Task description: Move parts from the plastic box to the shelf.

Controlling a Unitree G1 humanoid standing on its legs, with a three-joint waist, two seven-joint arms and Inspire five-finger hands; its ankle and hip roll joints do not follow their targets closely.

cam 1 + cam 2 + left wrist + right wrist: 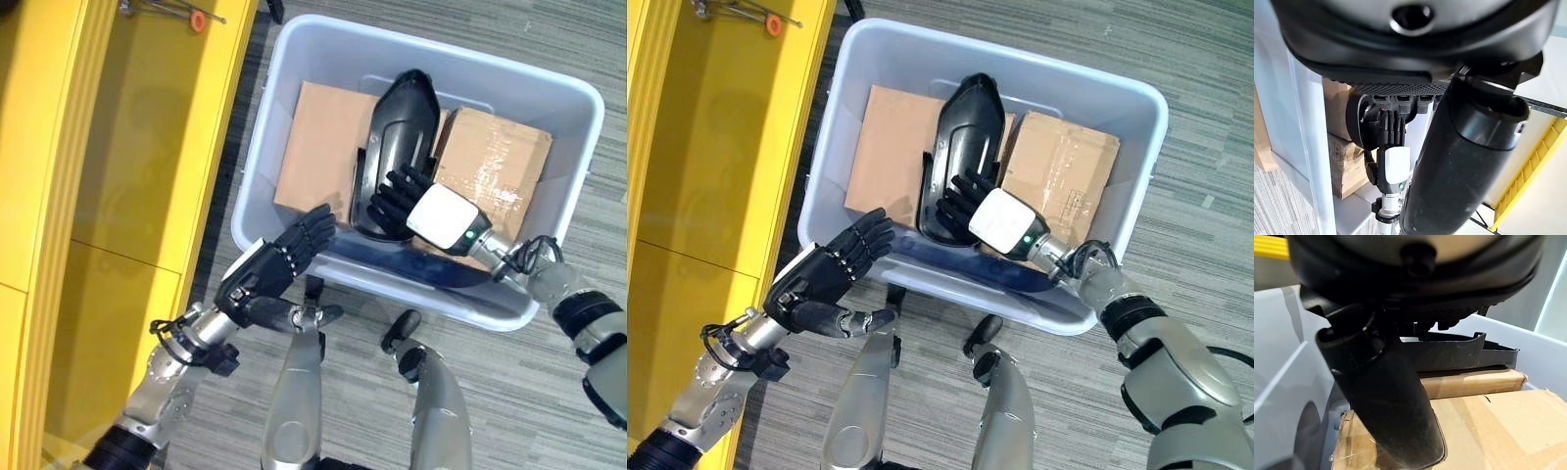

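A long black moulded part (407, 113) lies across two cardboard boxes inside the pale plastic box (441, 51). My right hand (446, 217), with a white cover on its back, reaches into the box from the near right. Its fingers rest relaxed on the part's near end. In the right wrist view the thumb (1396, 406) stands apart from the part (1459, 352), over cardboard. My left hand (269, 269) hovers open over the box's near left corner, fingers straight and pointing at the wall. The yellow shelf (127, 176) runs along the left.
The two cardboard boxes, one at the left (318, 147) and one at the right (500, 157), fill most of the box floor under the part. A metal tool with an orange piece (196, 20) lies at the shelf's far end. Grey carpet surrounds the box.
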